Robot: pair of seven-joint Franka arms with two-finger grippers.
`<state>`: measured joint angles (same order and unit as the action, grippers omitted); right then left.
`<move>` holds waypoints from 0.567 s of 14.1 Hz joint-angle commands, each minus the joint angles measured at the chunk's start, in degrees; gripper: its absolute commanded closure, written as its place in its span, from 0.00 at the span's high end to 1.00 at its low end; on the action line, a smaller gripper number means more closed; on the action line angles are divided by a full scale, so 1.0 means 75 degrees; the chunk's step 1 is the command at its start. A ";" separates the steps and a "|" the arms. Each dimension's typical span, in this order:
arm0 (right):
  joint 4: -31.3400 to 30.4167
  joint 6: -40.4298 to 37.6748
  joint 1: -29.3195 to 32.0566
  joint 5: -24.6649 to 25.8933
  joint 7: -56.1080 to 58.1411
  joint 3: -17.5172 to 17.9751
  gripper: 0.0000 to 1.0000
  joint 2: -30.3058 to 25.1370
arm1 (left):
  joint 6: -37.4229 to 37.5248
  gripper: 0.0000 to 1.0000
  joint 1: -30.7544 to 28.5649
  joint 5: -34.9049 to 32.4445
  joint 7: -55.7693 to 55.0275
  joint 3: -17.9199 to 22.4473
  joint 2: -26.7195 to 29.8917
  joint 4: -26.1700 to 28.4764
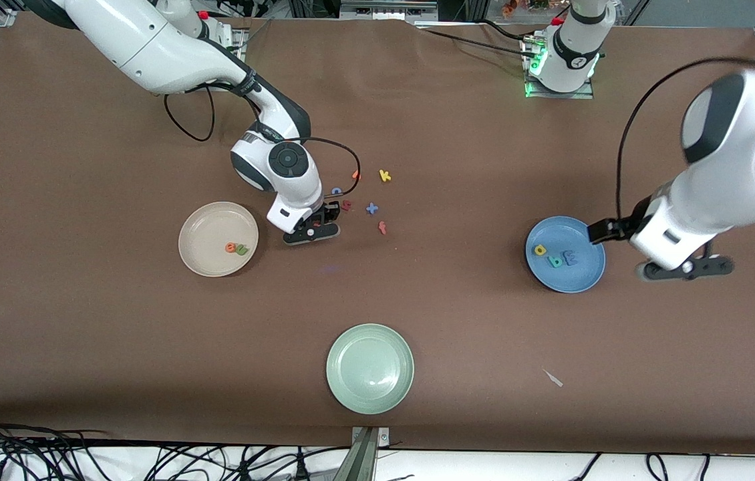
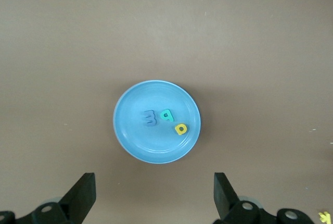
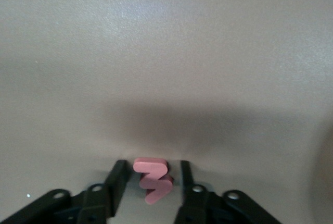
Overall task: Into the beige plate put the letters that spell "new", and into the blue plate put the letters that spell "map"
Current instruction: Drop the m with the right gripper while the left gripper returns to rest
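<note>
Right gripper (image 3: pixel 151 179) low on the table beside the beige plate (image 1: pixel 200 224), fingers bracketing the pink w (image 3: pixel 152 179), grip unclear. Left gripper (image 2: pixel 153 195) released above the blue plate (image 2: pixel 130 130) holding m, a, p.

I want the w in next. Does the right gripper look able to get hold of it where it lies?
Probably yes. The right gripper is down at the table beside the beige plate, its fingers either side of the pink w, nothing else between them.
</note>
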<state>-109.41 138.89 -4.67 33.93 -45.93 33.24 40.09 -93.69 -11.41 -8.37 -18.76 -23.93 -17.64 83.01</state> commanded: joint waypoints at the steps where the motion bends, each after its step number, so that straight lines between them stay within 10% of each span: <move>1: 0.0033 0.0056 -0.0022 0.0233 -0.0181 -0.0003 0.31 0.0080 | 0.0339 1.00 -0.0014 -0.0022 0.0088 -0.0009 0.0731 -0.0262; 4: 0.0057 0.0044 -0.0022 0.0233 -0.0146 0.0009 0.19 0.0069 | 0.0549 1.00 0.0091 0.0830 0.0076 0.0375 0.1761 -0.0053; 8: 0.1236 -0.1753 0.0200 0.0000 0.0917 0.0091 0.14 0.0010 | 0.0585 1.00 0.1506 0.0974 0.0986 0.2177 0.2492 0.0719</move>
<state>-105.59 133.40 -4.21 34.40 -43.56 33.25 39.99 -88.52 -4.56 -2.82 -16.26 -14.20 -1.72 82.72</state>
